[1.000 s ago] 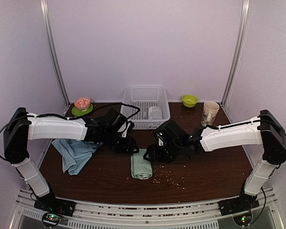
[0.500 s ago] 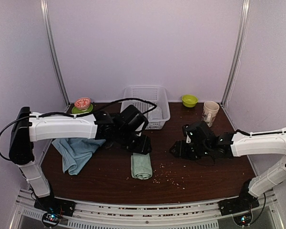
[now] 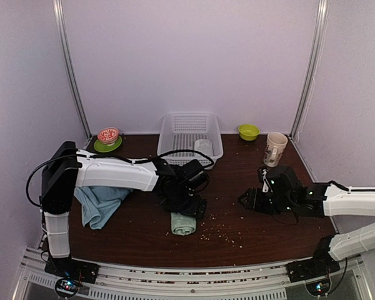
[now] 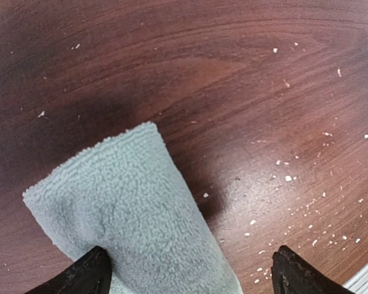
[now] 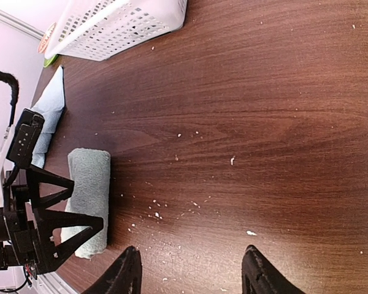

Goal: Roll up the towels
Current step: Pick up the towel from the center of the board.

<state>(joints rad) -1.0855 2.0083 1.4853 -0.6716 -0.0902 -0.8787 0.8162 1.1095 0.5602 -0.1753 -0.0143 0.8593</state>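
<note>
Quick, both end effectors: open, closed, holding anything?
Left end effector: open, over the rolled green towel, not gripping it.
Right end effector: open, empty.

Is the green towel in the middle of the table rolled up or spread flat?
Rolled up. The green towel lies as a short thick cylinder with a rounded side.

Soft, even light falls from overhead, and the pale walls take on a lilac tint. From above, the picture is a little grainy, and the arms throw only faint shadows on the dark table [image 3: 250, 219]. Close over the pale green towel [image 4: 129, 214] the pile is crisp, and a broad, blurry shadow darkens the wood beside it. In the right wrist view the grain is sharp with a dull sheen, and the white basket [image 5: 122, 27] nearly blows out.
</note>
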